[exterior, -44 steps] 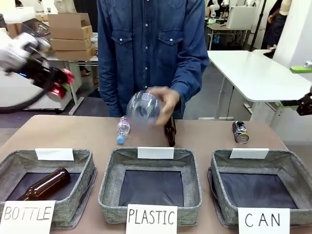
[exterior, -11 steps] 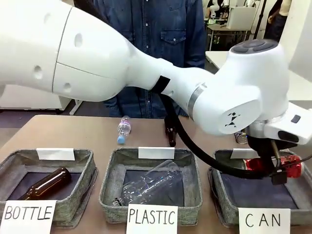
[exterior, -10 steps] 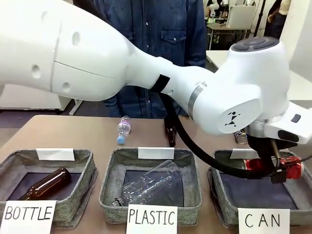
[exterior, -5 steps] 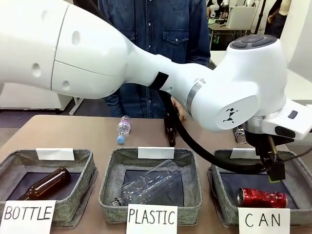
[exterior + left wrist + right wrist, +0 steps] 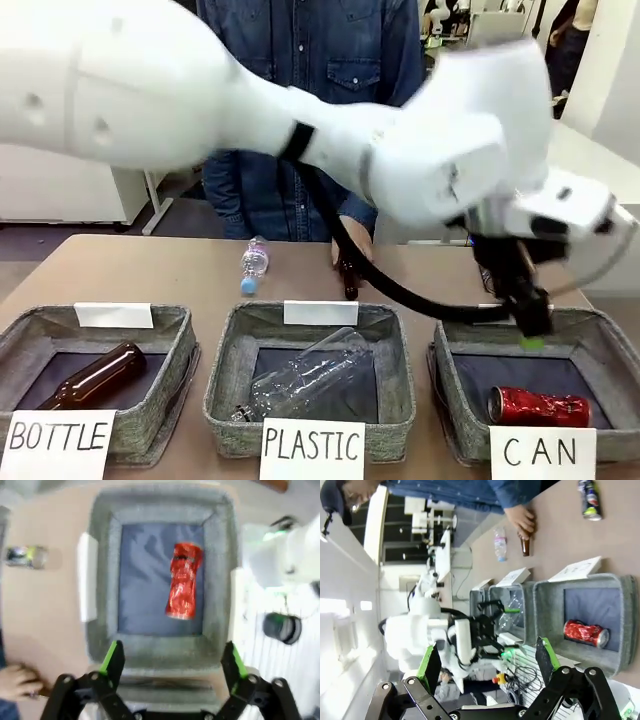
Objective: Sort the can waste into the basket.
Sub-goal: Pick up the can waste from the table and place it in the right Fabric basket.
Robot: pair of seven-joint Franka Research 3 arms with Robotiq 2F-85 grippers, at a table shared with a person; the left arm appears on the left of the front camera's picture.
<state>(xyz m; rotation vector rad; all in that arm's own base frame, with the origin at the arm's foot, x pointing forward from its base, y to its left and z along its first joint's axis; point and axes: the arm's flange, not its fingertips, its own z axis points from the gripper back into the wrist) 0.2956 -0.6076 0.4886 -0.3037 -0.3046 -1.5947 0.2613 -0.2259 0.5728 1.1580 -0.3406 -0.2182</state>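
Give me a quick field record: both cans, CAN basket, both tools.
red can: lying on the dark floor inside the CAN basket
dark can: lying on the table, outside the basket
left tool: open, empty, over the CAN basket
right tool: open, empty
left to do: dark can into the basket

**Red can [image 5: 585,632] in the basket**

The right tool [image 5: 486,649] hung with its jaws apart. The red can lay on its side in the grey basket [image 5: 627,626]. The dark can [image 5: 589,499] sat on the bench [image 5: 560,540], near a person's hand [image 5: 520,516] touching a brown bottle [image 5: 525,545].
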